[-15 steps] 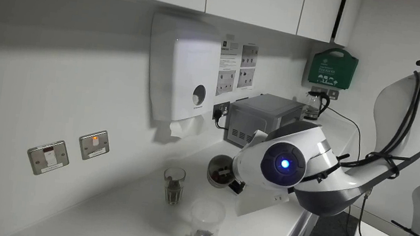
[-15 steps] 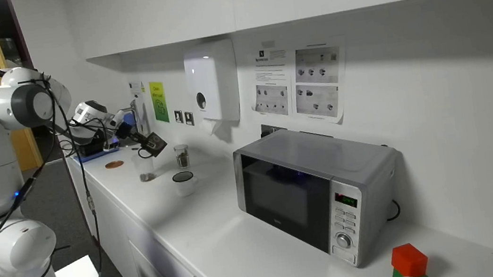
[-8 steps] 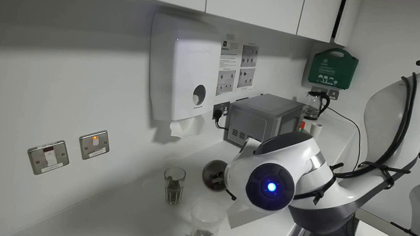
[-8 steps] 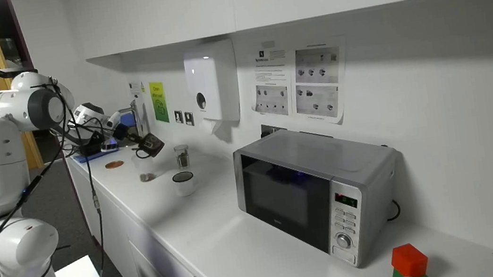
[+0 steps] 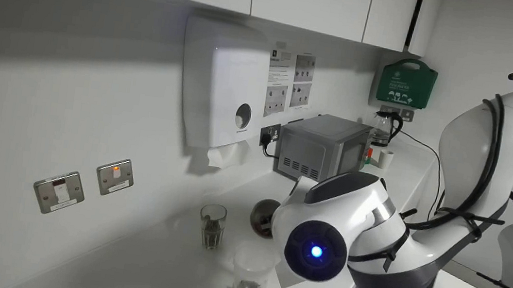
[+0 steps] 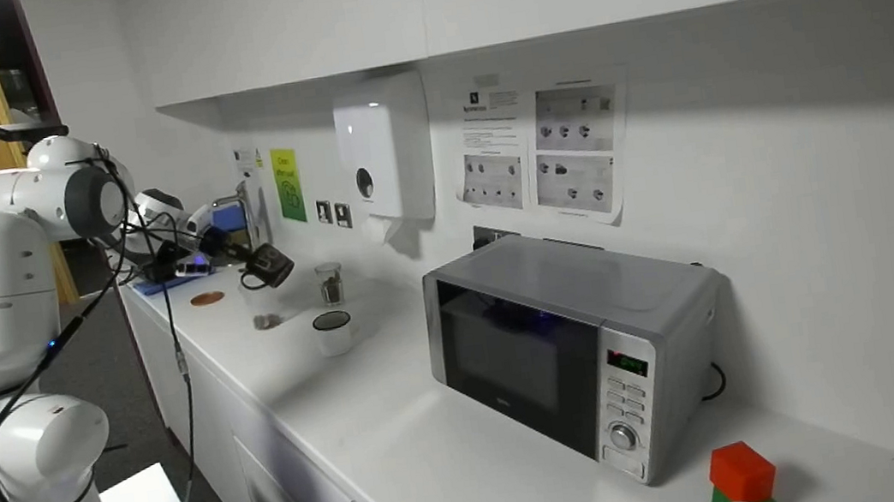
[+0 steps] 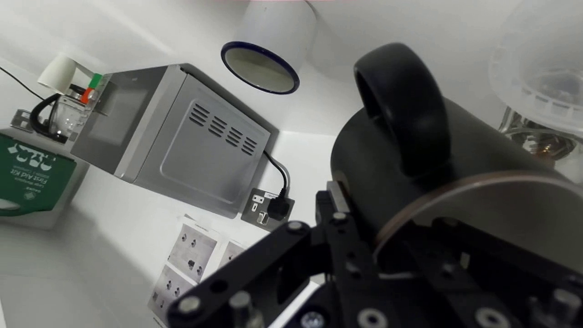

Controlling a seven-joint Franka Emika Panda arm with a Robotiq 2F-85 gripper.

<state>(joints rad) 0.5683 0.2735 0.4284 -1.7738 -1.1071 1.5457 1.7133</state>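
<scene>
Fingers (image 7: pixel 338 200): drawn almost together across the wall of the black mug (image 7: pixel 464 132) — one outside, one inside its mouth (image 5: pixel 260 210).
Black mug: held in the air over the bench (image 6: pixel 414 463), near the plastic cup (image 5: pixel 251 275); any contact with the cup cannot be told.
Mug handling: looks ceramic, so probably stiff, fairly weighty and brittle; its smooth wall could slip or twist under a one-sided pinch.
Mug hold: the wall beside the mouth suits thin fingers; the handle (image 7: pixel 423 114) seems a sound alternative.
Mug axis: tipped well off upright — mouth facing the camera in an exterior view, base roughly toward the microwave (image 6: pixel 548 359), handle bench-ward.
Plastic cup: upright, the glass (image 5: pixel 212 226) near it.
White mug (image 6: pixel 335 342): upright, between cup and microwave.
</scene>
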